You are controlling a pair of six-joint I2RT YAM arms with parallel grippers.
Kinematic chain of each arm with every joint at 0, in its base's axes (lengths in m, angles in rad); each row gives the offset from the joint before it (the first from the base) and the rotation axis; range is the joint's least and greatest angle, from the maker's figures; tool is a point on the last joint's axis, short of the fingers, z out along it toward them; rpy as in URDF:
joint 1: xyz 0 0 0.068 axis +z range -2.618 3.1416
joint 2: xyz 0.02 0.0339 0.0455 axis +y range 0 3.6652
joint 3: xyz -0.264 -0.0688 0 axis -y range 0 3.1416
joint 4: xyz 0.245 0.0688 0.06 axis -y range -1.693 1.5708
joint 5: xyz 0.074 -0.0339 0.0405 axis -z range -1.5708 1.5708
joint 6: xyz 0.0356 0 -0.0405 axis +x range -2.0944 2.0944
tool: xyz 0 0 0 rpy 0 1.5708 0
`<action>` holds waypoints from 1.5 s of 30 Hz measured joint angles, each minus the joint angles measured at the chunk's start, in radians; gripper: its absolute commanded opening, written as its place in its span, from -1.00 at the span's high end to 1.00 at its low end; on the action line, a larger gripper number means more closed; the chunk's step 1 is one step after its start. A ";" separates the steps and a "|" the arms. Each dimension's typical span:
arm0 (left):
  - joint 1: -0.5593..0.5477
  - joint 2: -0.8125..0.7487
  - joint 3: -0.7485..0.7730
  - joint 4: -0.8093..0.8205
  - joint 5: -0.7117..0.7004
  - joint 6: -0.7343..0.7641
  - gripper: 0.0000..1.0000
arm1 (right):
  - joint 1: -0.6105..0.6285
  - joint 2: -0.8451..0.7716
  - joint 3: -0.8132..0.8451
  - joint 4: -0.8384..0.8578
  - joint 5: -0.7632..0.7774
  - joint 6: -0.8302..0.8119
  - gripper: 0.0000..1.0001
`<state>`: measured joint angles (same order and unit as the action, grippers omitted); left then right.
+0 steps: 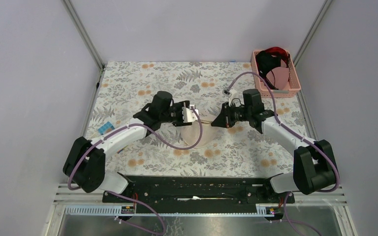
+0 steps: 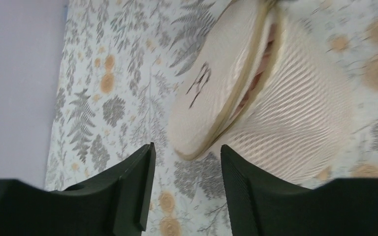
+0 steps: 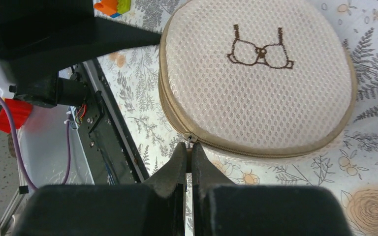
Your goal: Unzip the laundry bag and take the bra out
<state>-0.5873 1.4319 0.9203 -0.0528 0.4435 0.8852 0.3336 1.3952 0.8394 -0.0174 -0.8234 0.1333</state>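
**Item 1, 6 o'clock edge.** A black mounting rail (image 1: pixel 192 192) is running along the near side, carrying both arm bases.

**Item 2, surface and room.** A pale cloth (image 1: pixel 142 78) printed with grey ferns and orange flowers is covering the table. Plain grey-lilac walls (image 1: pixel 29 73) are closing it in at 9, 12 and 3 o'clock.

**Item 3.** A blue block (image 1: pixel 106 129) is lying at the table's 9 o'clock edge, beside the left forearm. In the right wrist view an orange-and-green piece (image 3: pixel 110 6) is being cut off by the top edge.

**Item 4, mid-table.** The laundry bag (image 3: pixel 261 88) is held up by its zip pull, largely hidden from above by the grippers and a purple cable. Its only marking is a brown line drawing (image 3: pixel 261 49) of a bra. The left wrist view, blurred, is showing the two halves gaping.

**Item 5.** The bra (image 2: pixel 258 78) is showing only as a pale pink strip inside that gap, with the rest concealed.

**Item 6.** The left gripper (image 2: pixel 187 150) is hovering at the bag's 12 o'clock, fingers standing apart and gripping nothing.

**Item 7.** The right gripper (image 3: pixel 189 146) is sitting at the bag's 1 o'clock, pinching tight on the zip pull (image 3: pixel 191 139).

**Item 8, 1 o'clock corner.** A pink basket (image 1: pixel 281 92) is holding black garments (image 1: pixel 266 61) and red garments (image 1: pixel 277 50), too tangled to tell apart.
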 measured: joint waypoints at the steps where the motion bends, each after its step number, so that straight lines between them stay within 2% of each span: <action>1: -0.011 -0.013 0.000 -0.014 0.004 -0.004 -0.19 | 0.005 0.000 -0.002 0.001 -0.002 0.003 1.00; 7: -0.123 -0.064 0.009 -0.054 0.035 -0.072 -0.26 | 0.024 0.000 -0.002 0.010 -0.008 0.014 1.00; 11: -0.161 -0.053 0.016 -0.058 0.037 -0.121 -0.15 | 0.035 0.000 -0.002 0.015 -0.008 0.022 1.00; 13: -0.167 -0.025 0.034 -0.054 0.029 -0.154 0.03 | 0.040 0.000 -0.002 0.019 -0.008 0.024 1.00; 18: -0.169 0.044 0.075 -0.042 -0.006 -0.198 0.65 | 0.041 0.000 -0.002 0.023 -0.007 0.024 1.00; 22: -0.169 0.042 0.064 -0.029 -0.024 -0.179 0.99 | 0.040 0.000 -0.001 0.024 -0.005 0.021 1.00; 28: -0.141 0.014 -0.008 0.020 -0.024 -0.130 1.00 | 0.007 0.001 0.002 -0.002 -0.006 0.000 1.00; 40: 0.038 0.025 -0.047 0.161 0.021 0.012 1.00 | -0.059 0.016 0.070 -0.058 -0.010 -0.064 1.00; 42: 0.048 0.031 -0.047 0.175 0.032 0.023 0.94 | -0.059 0.019 0.077 -0.048 -0.010 -0.057 1.00; 45: 0.055 0.030 -0.047 0.172 0.050 0.038 0.75 | -0.048 0.023 0.077 -0.044 -0.010 -0.048 1.00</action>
<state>-0.5320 1.4620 0.8730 0.1188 0.4934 0.9230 0.2855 1.4181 0.9169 -0.0612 -0.8330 0.0849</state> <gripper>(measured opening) 0.052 0.033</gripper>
